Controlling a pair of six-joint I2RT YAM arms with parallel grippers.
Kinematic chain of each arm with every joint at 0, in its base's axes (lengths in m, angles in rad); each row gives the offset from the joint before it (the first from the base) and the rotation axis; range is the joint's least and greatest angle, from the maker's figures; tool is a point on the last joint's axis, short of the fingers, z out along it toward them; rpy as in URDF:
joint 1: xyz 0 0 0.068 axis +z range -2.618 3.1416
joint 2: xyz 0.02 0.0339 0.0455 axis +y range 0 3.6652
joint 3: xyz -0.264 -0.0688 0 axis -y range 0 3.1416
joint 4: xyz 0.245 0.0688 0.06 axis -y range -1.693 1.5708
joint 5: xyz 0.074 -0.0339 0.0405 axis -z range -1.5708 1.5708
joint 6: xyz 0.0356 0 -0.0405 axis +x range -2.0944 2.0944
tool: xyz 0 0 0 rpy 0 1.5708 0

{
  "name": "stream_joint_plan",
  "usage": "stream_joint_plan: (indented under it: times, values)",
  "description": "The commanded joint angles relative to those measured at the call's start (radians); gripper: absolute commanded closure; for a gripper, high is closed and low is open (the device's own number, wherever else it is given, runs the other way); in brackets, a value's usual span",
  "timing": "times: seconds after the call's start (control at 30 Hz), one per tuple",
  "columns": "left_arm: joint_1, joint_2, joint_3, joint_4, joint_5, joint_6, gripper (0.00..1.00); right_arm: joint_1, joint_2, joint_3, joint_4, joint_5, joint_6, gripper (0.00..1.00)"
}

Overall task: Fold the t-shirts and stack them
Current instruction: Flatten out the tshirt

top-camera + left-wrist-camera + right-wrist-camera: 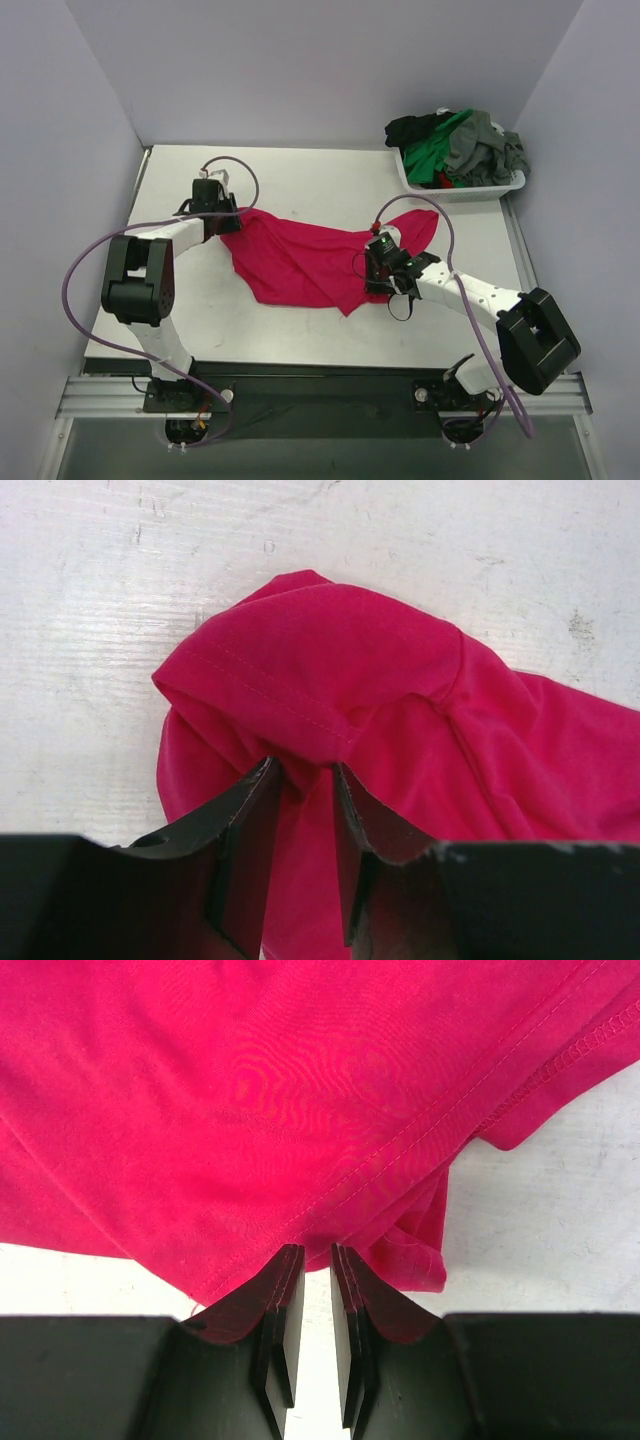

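Observation:
A crimson-red t-shirt (pixel 300 262) lies crumpled and stretched across the middle of the table. My left gripper (pixel 212 212) is at its far left end, part open at a bunched sleeve fold (pixel 300 765). My right gripper (pixel 383 262) is at its right side, jaws nearly together, with the hemmed edge (pixel 318 1242) at the fingertips. Part of the shirt (pixel 420 225) runs on behind the right gripper. Green (pixel 430 150), grey (pixel 480 148) and black (pixel 408 128) shirts are piled in the basket.
A white plastic basket (pixel 500 187) stands at the table's back right corner against the wall. Purple cables loop over both arms. Walls close in the table at the back and sides.

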State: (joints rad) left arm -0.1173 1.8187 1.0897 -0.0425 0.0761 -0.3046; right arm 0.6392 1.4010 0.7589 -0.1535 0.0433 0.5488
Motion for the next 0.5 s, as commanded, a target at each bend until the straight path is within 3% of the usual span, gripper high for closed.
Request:
stream_joint_plan:
  times: [0.0,0.2,0.47]
  values:
    - [-0.008,0.008,0.055,-0.006,-0.042,0.001,0.62,0.01,-0.007,0.019,-0.001,0.007,0.01,0.81]
    - [-0.019,0.014,0.065,-0.026,-0.068,0.005,0.63,0.016,-0.004,0.011,0.003,0.007,0.016,0.81]
    - [-0.027,0.013,0.073,-0.048,-0.116,0.013,0.74,0.017,-0.005,0.011,0.003,0.009,0.013,0.81]
